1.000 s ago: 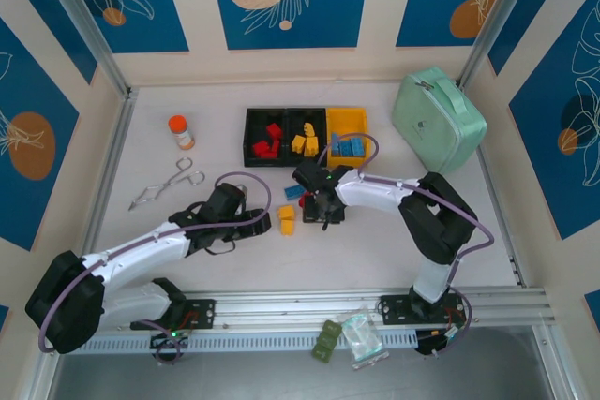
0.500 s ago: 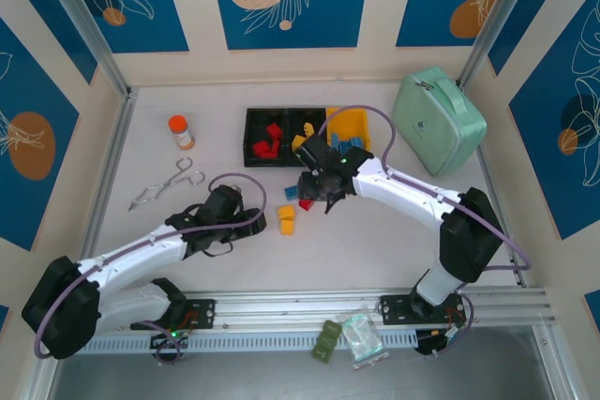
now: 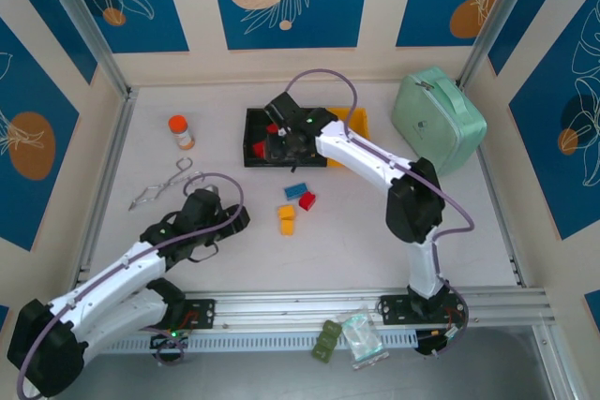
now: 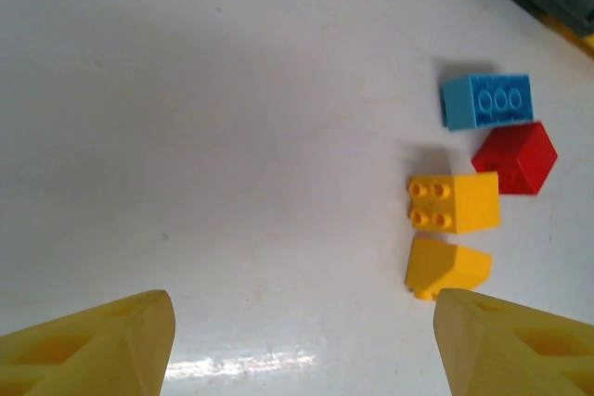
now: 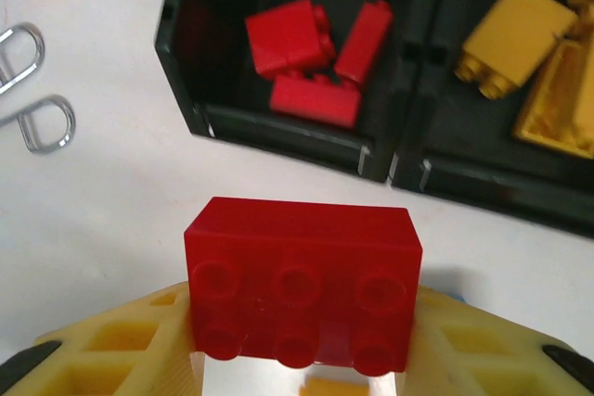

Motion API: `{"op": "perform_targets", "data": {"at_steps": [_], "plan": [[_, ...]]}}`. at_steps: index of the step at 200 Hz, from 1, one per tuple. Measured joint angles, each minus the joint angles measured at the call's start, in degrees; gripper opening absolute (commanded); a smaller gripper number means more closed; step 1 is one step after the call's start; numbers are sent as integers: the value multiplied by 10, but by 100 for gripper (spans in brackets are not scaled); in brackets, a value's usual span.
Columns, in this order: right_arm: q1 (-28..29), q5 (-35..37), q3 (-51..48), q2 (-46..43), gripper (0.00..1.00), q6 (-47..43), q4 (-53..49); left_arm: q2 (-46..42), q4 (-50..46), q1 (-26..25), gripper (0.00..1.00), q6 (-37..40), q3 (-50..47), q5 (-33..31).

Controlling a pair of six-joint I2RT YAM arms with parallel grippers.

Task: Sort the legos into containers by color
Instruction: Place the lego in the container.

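Moved: since a second ago, the right arm (image 3: 366, 158) has swung from the loose bricks at mid-tabletop out to the containers (image 3: 249, 138) by the far edge. The left arm (image 3: 141, 264) has drawn back toward the near left corner.
Right jaws: grasping a held red brick (image 5: 302, 275), studs toward the wrist camera, clamped between the yellow right fingers (image 5: 121, 340).
Held brick's place: in the right wrist view we see it in front of the near wall of the left black bin (image 5: 278, 132); whether it is over the bin we cannot tell.
Bins: the left black bin holds red bricks (image 5: 283, 36), and the middle black bin (image 5: 483, 187) holds yellow bricks (image 5: 515, 39).
Left jaws: released, with nothing between the left fingers (image 4: 93, 350).
Loose bricks: the left wrist view separates a blue brick (image 4: 487, 101), a red one (image 4: 515, 157), a studded yellow brick (image 4: 453, 203) and a sloped yellow brick (image 4: 447, 264). From above, the two yellow ones read as one lump.
Hidden: from above, the right wrist covers the held brick. The arm also covers most of the yellow bin (image 3: 354, 119), so we cannot tell its contents.
Cut off: the forceps (image 5: 37, 108) show only their ring handles at the right wrist view's left edge.
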Motion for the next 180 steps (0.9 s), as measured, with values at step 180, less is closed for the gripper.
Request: {"op": "perform_targets", "data": {"at_steps": [180], "plan": [[-54,-75,447,328,62,-10,-82,-16,-25,47,73,21,21,37]]}}
